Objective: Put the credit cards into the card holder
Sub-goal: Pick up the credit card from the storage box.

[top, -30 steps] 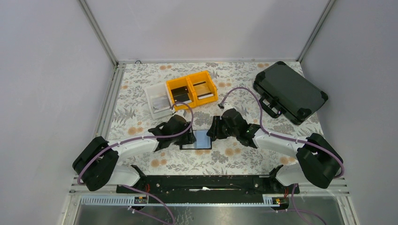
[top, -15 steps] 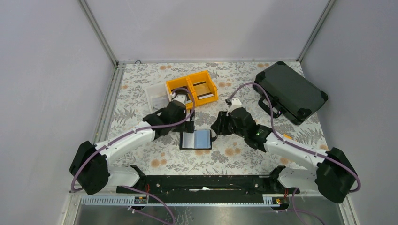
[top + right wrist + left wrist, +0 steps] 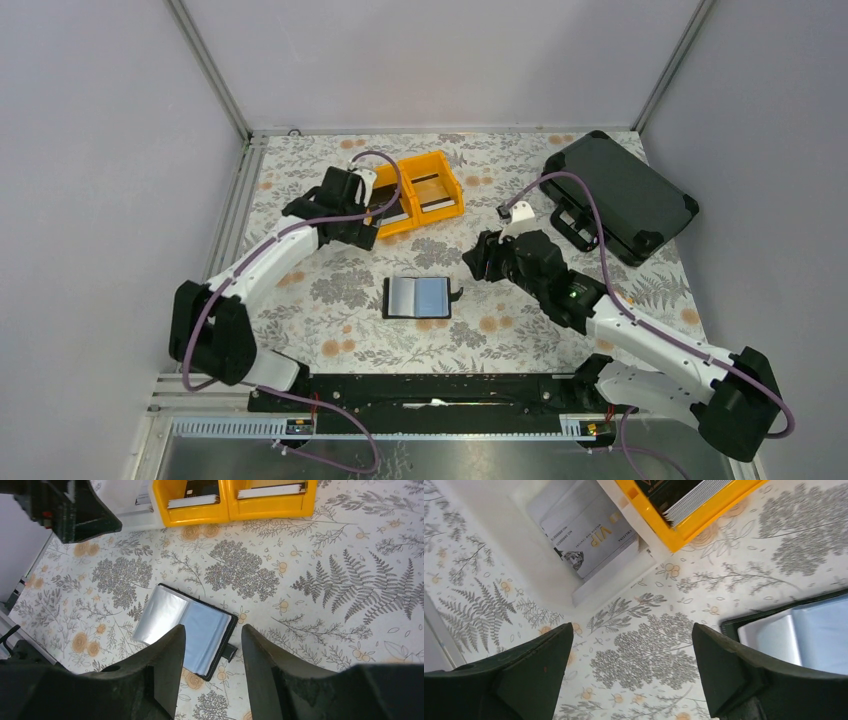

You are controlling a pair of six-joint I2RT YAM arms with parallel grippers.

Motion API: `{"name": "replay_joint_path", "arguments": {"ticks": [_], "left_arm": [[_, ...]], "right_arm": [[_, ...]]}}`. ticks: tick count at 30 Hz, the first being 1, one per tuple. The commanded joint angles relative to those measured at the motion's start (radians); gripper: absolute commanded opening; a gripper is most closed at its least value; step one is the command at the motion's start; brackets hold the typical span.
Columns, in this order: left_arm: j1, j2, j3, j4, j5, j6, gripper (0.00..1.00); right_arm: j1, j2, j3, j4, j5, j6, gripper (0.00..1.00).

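**Zero cards in hand: left arm lining up a pick at the bins**

Left gripper (image 3: 631, 637): fingers wide apart, nothing between them. It hangs over bare table (image 3: 350, 580), just short of the white bin (image 3: 614, 577). The nearest yellow bin corner is off to one side.

Right gripper (image 3: 212, 635): jaws apart with a moderate gap, also empty. It's held off past the holder's back right corner, not touching it.

The holder lies open flat mid-table, between the two arms and well clear of the bins. One side shows a silvery pocket, the other a light-blue one, with the tab poking out of the right edge. Can't tell whether a card already sits in either pocket.

Step, as I read it: fetch. The left arm is going for a card and no insert has begun.

Next move needs:
- carry the open jaws on over the white bin and drop onto the top of the stack
- take one card only; they're thin and stacked flush, so a double pick or a slip looks likely
- bring it to the holder edge-on to a pocket mouth; the right arm is placed to pin the holder

Count:
- arms: 2
- bins: 3 (1 white, 2 yellow bins (image 3: 200, 512))
- cards (image 3: 589, 532): one stack per bin, 3 stacks; per-stack count unreadable
- holder: 1
- black case (image 3: 617, 195): 1, shut, far right, not involved
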Motion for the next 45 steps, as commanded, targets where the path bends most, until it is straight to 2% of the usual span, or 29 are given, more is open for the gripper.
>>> {"name": "replay_joint_path", "arguments": {"ticks": [1, 13, 25, 41, 45], "left_arm": [[0.072, 0.085, 0.058, 0.057, 0.178, 0.172, 0.92], [0.175, 0.258, 0.149, 0.071, 0.384, 0.352, 0.89], [0.208, 0.352, 0.163, 0.114, 0.389, 0.372, 0.88], [0.208, 0.377, 0.162, 0.059, 0.39, 0.347, 0.87], [0.208, 0.386, 0.161, 0.045, 0.394, 0.343, 0.84]], "right_arm": [[-0.01, -0.036, 0.017, 0.015, 0.034, -0.075, 0.53], [-0.014, -0.109, -0.04, 0.014, 0.038, -0.099, 0.55], [-0.017, -0.109, -0.053, 0.011, 0.011, -0.105, 0.56], [-0.019, -0.119, -0.059, 0.01, 0.013, -0.117, 0.56], [-0.021, -0.125, -0.061, 0.01, 0.016, -0.118, 0.56]]}}
